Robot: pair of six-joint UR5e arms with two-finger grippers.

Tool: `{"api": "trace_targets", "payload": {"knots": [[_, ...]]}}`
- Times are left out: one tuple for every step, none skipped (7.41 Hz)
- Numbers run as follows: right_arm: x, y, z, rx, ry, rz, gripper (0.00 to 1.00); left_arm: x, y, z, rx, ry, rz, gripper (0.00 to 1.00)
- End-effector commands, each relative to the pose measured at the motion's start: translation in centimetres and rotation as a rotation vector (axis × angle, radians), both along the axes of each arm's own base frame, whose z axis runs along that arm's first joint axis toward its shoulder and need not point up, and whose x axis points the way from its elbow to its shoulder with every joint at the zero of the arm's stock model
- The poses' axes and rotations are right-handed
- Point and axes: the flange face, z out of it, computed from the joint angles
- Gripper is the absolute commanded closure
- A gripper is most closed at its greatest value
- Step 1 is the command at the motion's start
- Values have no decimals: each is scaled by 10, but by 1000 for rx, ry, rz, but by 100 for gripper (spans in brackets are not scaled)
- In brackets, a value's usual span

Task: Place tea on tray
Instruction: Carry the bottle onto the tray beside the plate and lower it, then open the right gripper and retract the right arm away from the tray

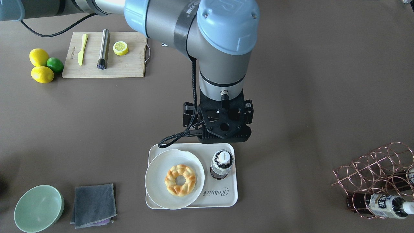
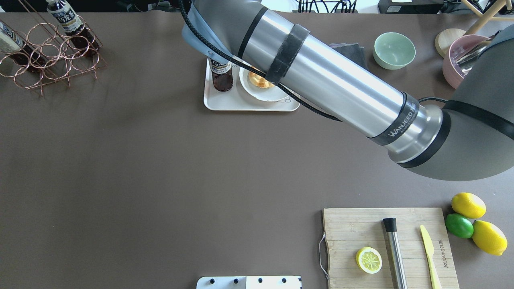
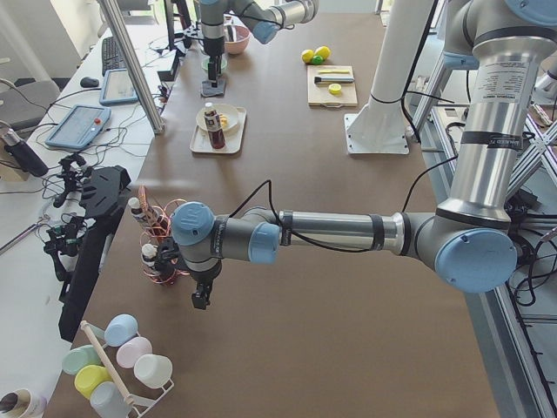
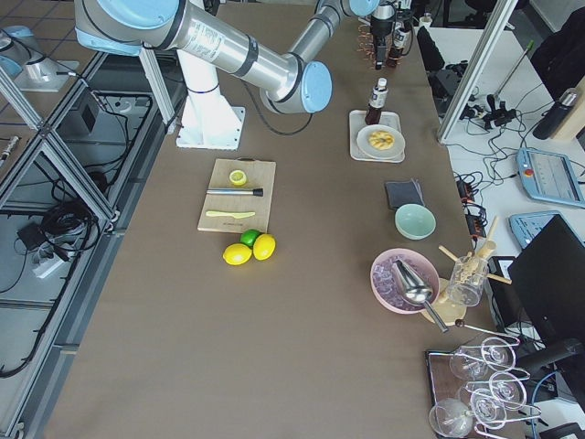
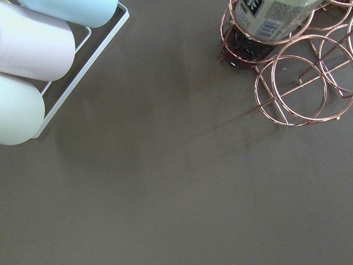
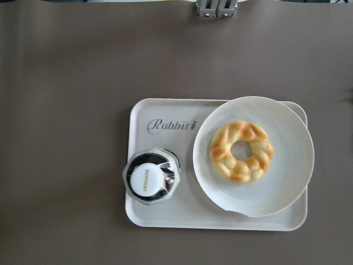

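Observation:
The tea (image 1: 221, 163) stands upright on the right half of the cream tray (image 1: 223, 200), free of any gripper. It also shows in the right wrist view (image 6: 150, 176) from straight above, on the tray (image 6: 144, 113) near the "Rabbit" script. My right gripper (image 1: 224, 129) hangs above the tray's far edge, just behind the bottle. Its fingers are hidden under the wrist mount, so I cannot tell whether it is open or shut. My left gripper (image 3: 202, 299) shows only in the exterior left view, beside the copper rack (image 3: 161, 252), and I cannot tell its state.
A round white plate (image 1: 161, 187) with a braided doughnut (image 1: 180, 180) fills the tray's other half. The copper rack (image 1: 375, 174) holds more bottles alike (image 1: 385, 205). A grey cloth (image 1: 93, 204), a green bowl (image 1: 38, 208), a cutting board (image 1: 129, 64) and lemons (image 1: 39, 56) lie around.

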Motion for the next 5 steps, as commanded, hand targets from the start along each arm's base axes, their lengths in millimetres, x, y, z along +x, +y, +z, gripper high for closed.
{"api": "trace_targets", "payload": {"knots": [[109,39,76,-4,132,-99,1,0,4,4,10,0,1,2],[150,42,124,-14,187,-137,1,0,5,6,6,0,1,2],[192,45,167,-27,243,-198,1,0,7,7,3,0,1,2],[243,61,220,-23,297,-239,1,-1,7,5,8,0,0,2],[287,87,297,-8,373,-297,0,-1,12,6,8,0,0,2]]}}
